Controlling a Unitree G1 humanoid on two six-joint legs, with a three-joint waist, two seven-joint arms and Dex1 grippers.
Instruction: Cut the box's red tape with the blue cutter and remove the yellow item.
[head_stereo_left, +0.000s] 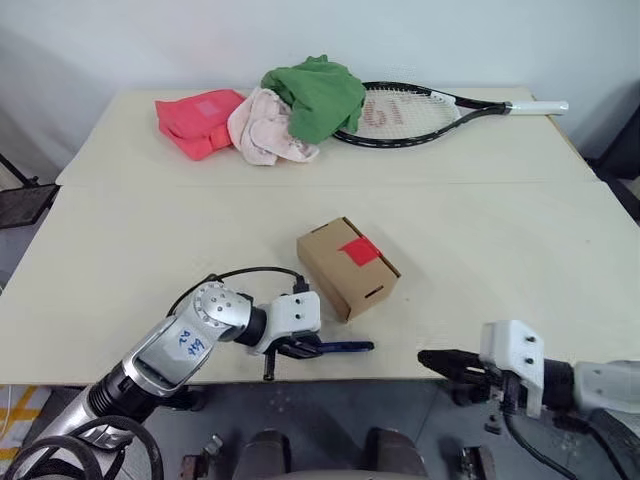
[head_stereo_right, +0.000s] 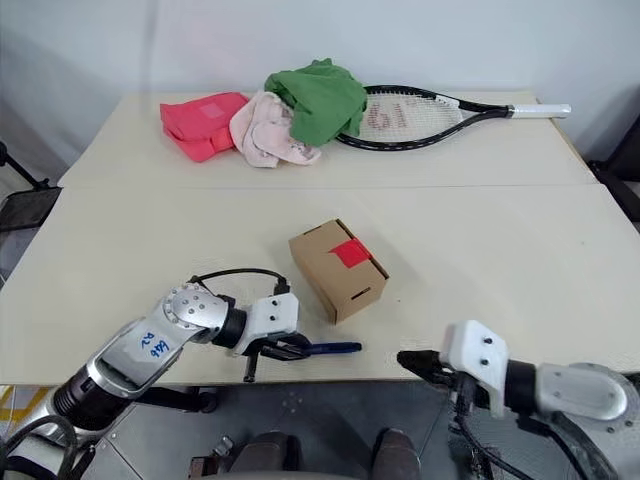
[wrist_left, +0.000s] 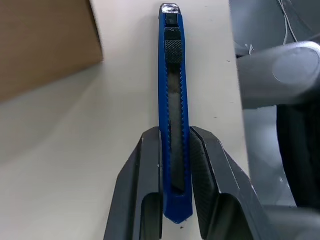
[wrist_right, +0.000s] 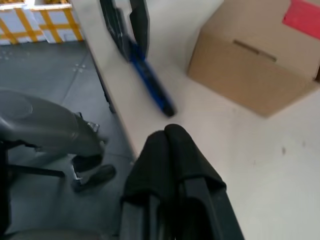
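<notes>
- Count: one box, one red tape patch, one blue cutter, two grippers, one tennis racket, three cloth items.
- The box sits near the middle of the table, closed, with the red tape across its top flap seam.
- The blue cutter lies level at the table's near edge, just in front of the box and apart from it.
- Left gripper: jaws narrowed onto the cutter's rear end, one finger on each long side; blade end points toward the robot's right.
- Right gripper: fingers pressed together, holding nothing; it hangs past the near table edge, right of the cutter, pointing toward it.
- Far edge: a red cloth, a pink cloth and a green cloth form one pile; the racket lies beside it, under the green cloth's edge.
- Open room: bare tabletop surrounds the box on the left, right and far sides.
</notes>
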